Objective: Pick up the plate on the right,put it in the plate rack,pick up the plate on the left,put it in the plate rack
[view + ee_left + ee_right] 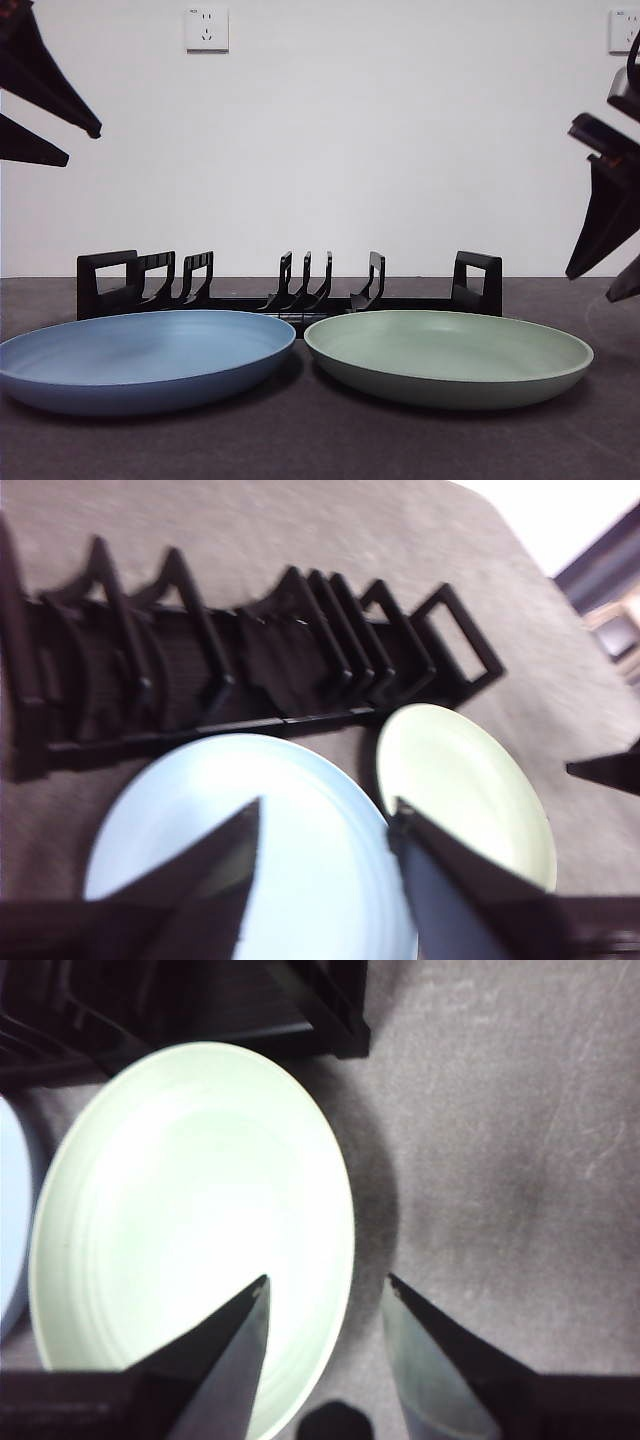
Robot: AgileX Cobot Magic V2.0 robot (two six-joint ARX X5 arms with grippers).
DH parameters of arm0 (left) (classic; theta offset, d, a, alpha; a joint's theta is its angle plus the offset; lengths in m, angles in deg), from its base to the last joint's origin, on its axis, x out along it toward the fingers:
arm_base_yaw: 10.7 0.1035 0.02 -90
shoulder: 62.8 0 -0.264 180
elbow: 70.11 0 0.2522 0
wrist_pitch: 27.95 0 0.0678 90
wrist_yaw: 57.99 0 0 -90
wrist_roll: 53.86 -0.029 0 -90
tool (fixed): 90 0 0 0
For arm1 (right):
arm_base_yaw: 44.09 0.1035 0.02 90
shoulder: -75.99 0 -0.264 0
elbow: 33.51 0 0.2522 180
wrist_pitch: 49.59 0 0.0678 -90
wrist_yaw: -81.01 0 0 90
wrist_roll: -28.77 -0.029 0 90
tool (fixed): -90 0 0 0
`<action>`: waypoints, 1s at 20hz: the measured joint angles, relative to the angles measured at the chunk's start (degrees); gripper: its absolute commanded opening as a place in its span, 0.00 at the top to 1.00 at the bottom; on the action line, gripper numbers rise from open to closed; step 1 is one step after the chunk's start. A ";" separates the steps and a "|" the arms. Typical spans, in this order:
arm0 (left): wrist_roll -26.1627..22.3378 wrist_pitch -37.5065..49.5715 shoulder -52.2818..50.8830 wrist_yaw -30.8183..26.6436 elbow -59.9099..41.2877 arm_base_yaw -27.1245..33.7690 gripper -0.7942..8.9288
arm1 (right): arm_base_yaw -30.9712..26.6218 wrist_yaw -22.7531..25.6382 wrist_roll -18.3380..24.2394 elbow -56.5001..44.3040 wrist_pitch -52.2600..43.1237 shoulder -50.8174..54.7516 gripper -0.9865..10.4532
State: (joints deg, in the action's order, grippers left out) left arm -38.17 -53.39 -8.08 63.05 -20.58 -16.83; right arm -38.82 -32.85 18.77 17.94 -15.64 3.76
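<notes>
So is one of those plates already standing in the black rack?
No, the blue plate and green plate both lie flat on the table in front of the rack.

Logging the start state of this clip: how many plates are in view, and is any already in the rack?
2. The blue plate lies flat on the table in front of the plate rack, toward its left end; the green plate lies beside it on the right. Neither is racked.

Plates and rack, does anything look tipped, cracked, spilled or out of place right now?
Nothing stands out. The blue plate and green plate lie flat side by side in front of the upright plate rack, whose slots hold nothing. The left pincer and right pincer hang open above them.
</notes>
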 measured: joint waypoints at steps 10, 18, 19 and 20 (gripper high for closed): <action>-0.04 0.35 0.90 -4.15 3.82 -5.68 0.65 | 2.29 -1.46 0.17 0.02 -6.23 -13.27 0.84; -1.99 1.84 1.01 -3.61 3.82 -6.40 0.66 | 2.69 -1.60 -2.32 0.17 -5.55 -13.07 0.92; -2.34 3.02 1.01 -3.02 3.82 -6.69 0.66 | 2.67 -1.51 -2.62 0.17 -4.94 -12.61 0.92; -2.60 4.15 1.01 -2.21 3.82 -6.97 0.66 | 2.67 -1.44 -2.71 0.17 -4.33 -12.02 0.92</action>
State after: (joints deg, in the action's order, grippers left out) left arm -40.77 -49.24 -7.08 60.85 -16.75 -23.80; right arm -36.15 -34.29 16.06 18.12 -19.97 -8.26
